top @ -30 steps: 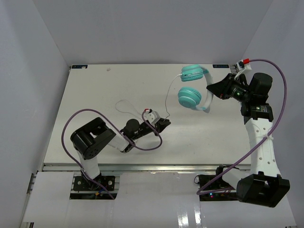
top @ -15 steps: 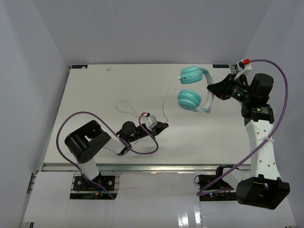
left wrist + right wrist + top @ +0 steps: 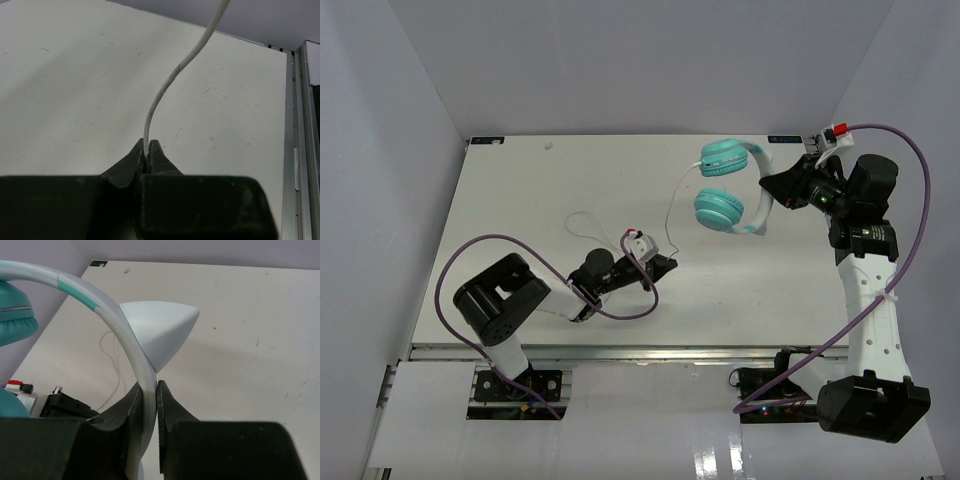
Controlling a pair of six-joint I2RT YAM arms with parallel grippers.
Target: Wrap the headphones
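The headphones (image 3: 720, 210) are held over the bench (image 3: 520, 180) near its far right corner, with the pale headband (image 3: 125, 335) pinched in the right claw (image 3: 149, 390). The thin cord (image 3: 165, 90) runs loose toward the middle of the bench, where the left claw (image 3: 148, 150) is closed on it. No cord lies around the headband or earcups, so I judge all the winding remains.
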